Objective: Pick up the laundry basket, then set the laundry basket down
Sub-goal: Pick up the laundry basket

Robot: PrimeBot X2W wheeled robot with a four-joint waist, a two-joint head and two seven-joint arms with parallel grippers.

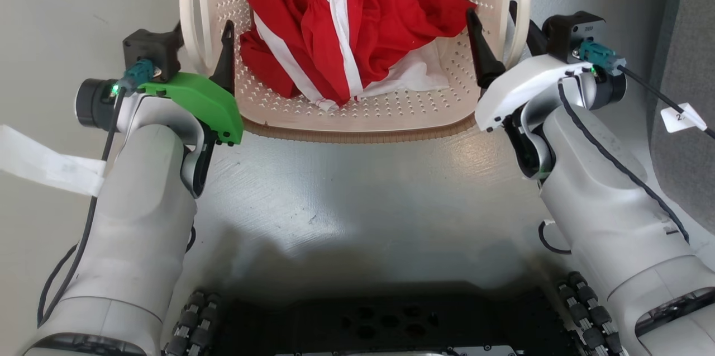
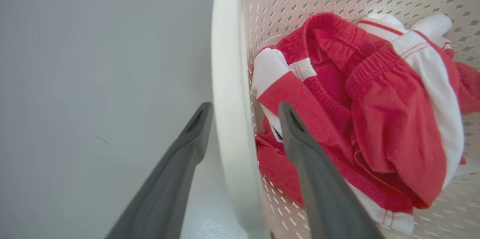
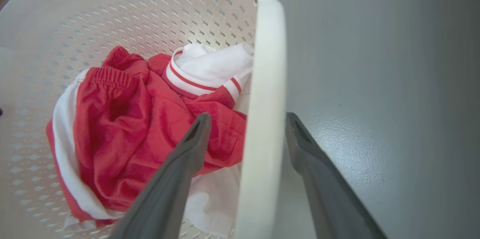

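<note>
2 pale forearms (image 1: pixel 139 205) reach forward either side of the laundry basket (image 1: pixel 357 113), its far end cut off at the top of the head view, its bottom mostly hidden under crumpled red-and-white clothes (image 1: pixel 357 20). Cream perforated plastic, brown ribbed rim (image 1: pixel 357 135), smooth white handles (image 2: pixel 228 81), glossy grey floor (image 1: pixel 335 205) around it. Left gripper (image 2: pixel 244 107) and right gripper (image 3: pixel 248 116) each straddle 1 handle, dark tapered fingers spread, clamping nothing.

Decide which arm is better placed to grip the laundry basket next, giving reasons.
Neither leads: left pincer stands open astride the left handle of the laundry basket, right pincer open astride the right handle; both should probably close together.
</note>
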